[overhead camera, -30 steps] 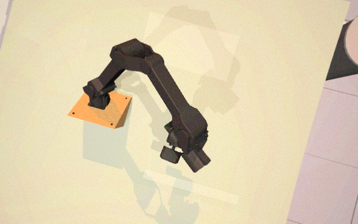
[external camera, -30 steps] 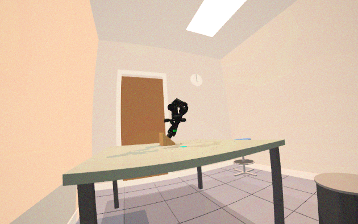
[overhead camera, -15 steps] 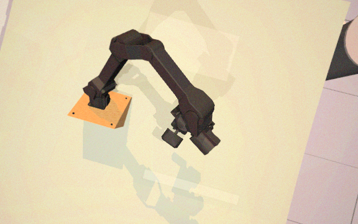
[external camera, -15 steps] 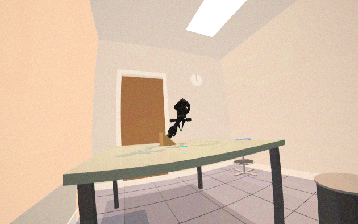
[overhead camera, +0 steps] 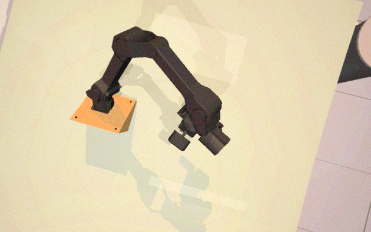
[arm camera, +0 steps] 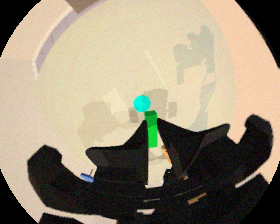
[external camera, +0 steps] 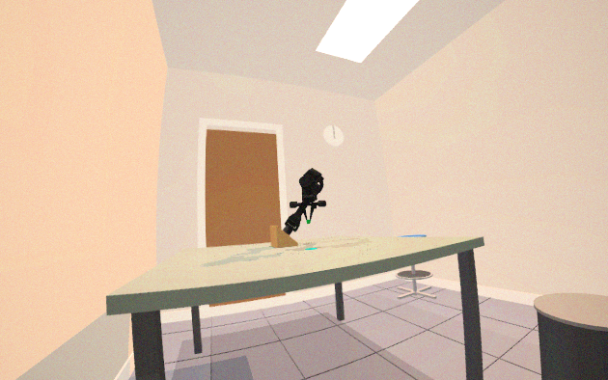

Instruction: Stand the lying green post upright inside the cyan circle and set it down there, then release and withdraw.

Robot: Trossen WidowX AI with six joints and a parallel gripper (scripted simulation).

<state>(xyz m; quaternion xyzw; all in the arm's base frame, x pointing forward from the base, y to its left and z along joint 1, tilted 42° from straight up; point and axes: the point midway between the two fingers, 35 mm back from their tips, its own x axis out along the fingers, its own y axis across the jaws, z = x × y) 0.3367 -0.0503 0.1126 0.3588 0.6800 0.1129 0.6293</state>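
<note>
Green post point(external camera: 308, 222) point(arm camera: 151, 131) clasped above the cyan circle point(external camera: 311, 249) point(arm camera: 142, 103).
Probably light and stiff; the gripper's fingertips point(external camera: 308, 220) grasp it, best kept above its foot.

In the top view, the arm above the hand hid the cyan circle point(external camera: 311, 249) point(arm camera: 142, 103) and the green post point(external camera: 309, 222) point(arm camera: 151, 131). From outside, the post was only a speck at the fingertips, too small for its tilt to be told. Beyond the hand, a dark round stand point(overhead camera: 351, 59) point(external camera: 589, 352) was cut off by the frame's right edge in the top and exterior views.
</note>
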